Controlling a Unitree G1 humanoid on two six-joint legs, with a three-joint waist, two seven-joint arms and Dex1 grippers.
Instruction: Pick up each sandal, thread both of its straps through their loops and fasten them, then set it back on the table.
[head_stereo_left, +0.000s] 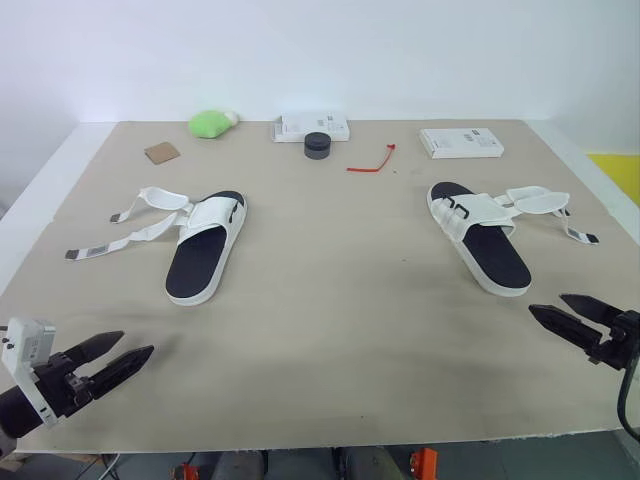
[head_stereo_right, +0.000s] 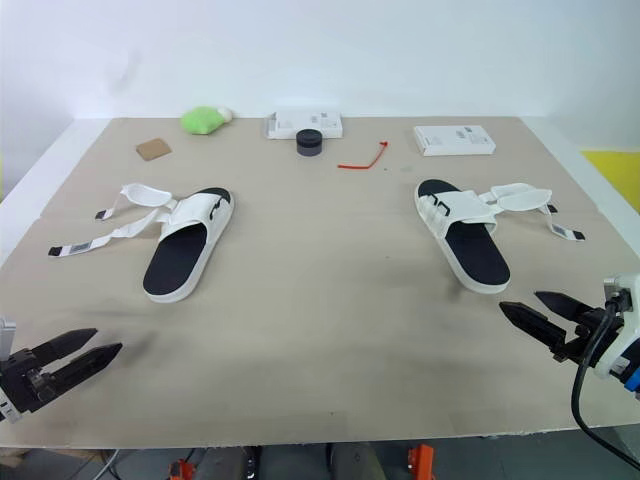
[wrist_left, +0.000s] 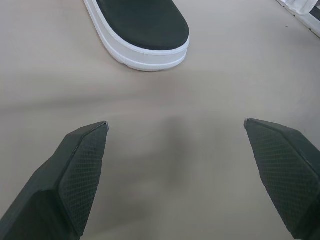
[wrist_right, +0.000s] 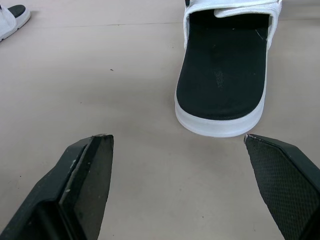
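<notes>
Seemingly empty, left tool (head_stereo_left: 137, 343), right tool (head_stereo_left: 546, 302) gape (wide).

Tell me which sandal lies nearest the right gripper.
The sandal on the robot's right, its heel just ahead of the right gripper; the other sandal lies far off, on the robot's left.

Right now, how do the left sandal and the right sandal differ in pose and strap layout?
The left sandal trails its loose straps toward the robot's left; the right sandal trails its toward the right. The left sandal's near end slants leftward, the right sandal's rightward. Shared: white, black footbeds, soles down on the table, unheld.
</notes>
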